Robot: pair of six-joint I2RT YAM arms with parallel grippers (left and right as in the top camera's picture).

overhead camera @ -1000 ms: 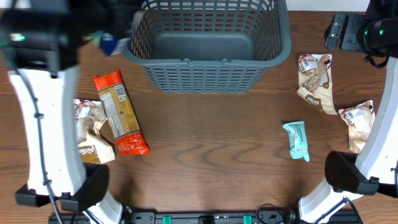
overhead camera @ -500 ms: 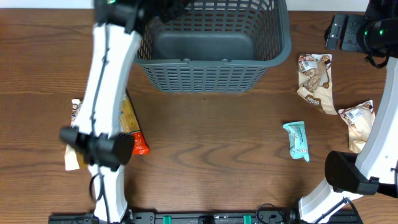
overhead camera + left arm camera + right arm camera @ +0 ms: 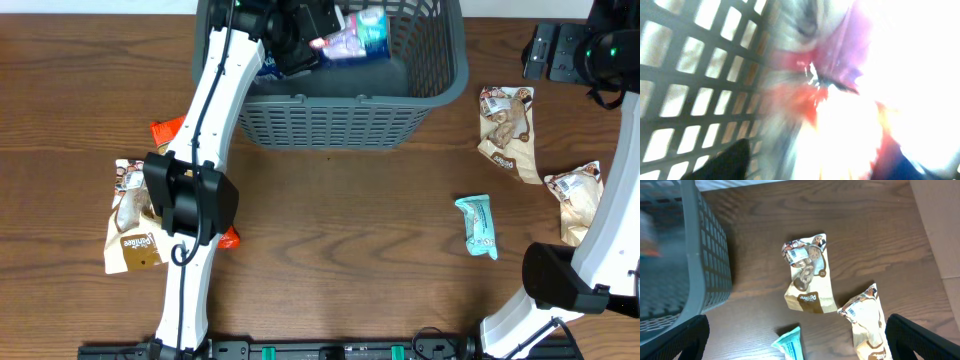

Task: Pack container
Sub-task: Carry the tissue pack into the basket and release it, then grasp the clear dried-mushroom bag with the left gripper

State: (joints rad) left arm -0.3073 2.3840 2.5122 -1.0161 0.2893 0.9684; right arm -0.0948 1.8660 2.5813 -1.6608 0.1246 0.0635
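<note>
The container [image 3: 330,125], a dark grey lattice basket, stands at the back middle of the table. My left arm reaches over its left rim, so my left gripper [image 3: 300,40] is inside it. A purple, white and teal snack packet [image 3: 350,35] lies right beside the gripper, over the basket floor. The left wrist view is blurred: the bright packet [image 3: 850,100] fills it in front of the lattice wall [image 3: 690,75], and a dark finger [image 3: 725,162] stands apart from the packet. My right gripper [image 3: 545,50] hangs open at the back right, holding nothing.
Two brown cookie packets [image 3: 508,130] [image 3: 575,200] and a teal bar [image 3: 478,225] lie on the right. The same cookie packets [image 3: 807,275] [image 3: 867,322] and bar [image 3: 790,345] show in the right wrist view. An orange packet [image 3: 165,135] and a brown packet [image 3: 130,215] lie left, partly under my arm.
My left arm swung right from the table's back left into the container, carrying the packet. Its jaws have spread. The right arm has not moved.
</note>
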